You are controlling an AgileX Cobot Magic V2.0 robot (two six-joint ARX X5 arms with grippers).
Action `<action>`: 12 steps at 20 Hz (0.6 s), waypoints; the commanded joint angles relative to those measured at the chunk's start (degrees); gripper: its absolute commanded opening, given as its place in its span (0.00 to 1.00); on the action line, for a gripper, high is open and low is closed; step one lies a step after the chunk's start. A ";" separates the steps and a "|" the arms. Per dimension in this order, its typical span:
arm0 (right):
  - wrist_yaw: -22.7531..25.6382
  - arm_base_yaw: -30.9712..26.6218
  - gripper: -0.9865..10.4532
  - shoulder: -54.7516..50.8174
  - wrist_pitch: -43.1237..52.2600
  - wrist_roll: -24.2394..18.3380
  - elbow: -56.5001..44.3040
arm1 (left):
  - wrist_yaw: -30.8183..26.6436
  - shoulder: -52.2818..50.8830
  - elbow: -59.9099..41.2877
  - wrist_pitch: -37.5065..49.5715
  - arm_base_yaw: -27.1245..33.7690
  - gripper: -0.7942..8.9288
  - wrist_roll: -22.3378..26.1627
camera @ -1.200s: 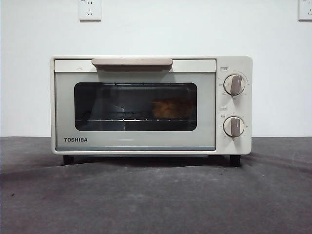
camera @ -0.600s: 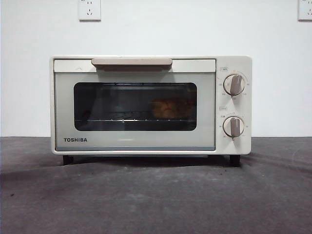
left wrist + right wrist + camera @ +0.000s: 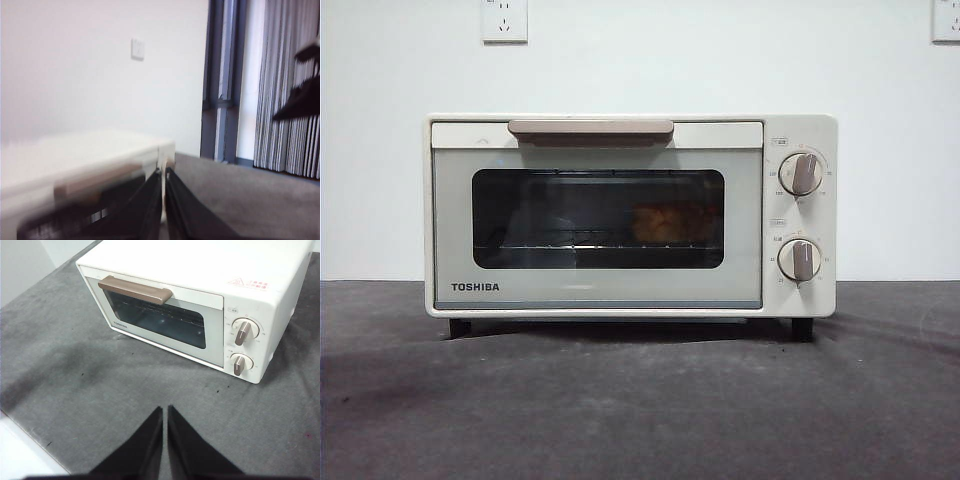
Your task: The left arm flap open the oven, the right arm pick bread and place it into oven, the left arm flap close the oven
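The cream-white TOSHIBA oven (image 3: 630, 215) stands on the grey table with its door shut and the beige handle (image 3: 590, 128) at the top. The golden bread (image 3: 665, 222) lies inside on the rack, seen dimly through the right part of the dark window. No arm shows in the front view. In the blurred left wrist view my left gripper (image 3: 164, 172) is shut and empty, above and beside the oven (image 3: 85, 160). In the right wrist view my right gripper (image 3: 165, 410) is shut and empty, high over the table in front of the oven (image 3: 200, 305).
The oven has two knobs (image 3: 801, 173) on its right panel. A grey cloth (image 3: 640, 400) covers the table. Wall sockets (image 3: 504, 20) sit on the white wall behind. The other arm shows as a dark shape (image 3: 300, 97) in the left wrist view.
The oven, its shut door and the bread have hardly moved in the front view. No arm comes into that view.
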 commanded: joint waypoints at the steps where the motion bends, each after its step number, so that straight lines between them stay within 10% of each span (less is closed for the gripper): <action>1: 0.17 0.35 0.10 0.15 0.59 -0.50 1.07 | -0.28 -3.63 -1.84 -2.93 0.07 0.10 1.44; 8: 0.17 0.35 0.10 0.15 0.76 -0.50 1.07 | -8.96 -4.13 -6.56 -12.11 0.11 0.10 5.11; 12: 0.17 0.35 0.10 0.15 1.90 -0.50 1.07 | -14.84 -4.13 -6.56 -16.96 0.11 0.10 15.34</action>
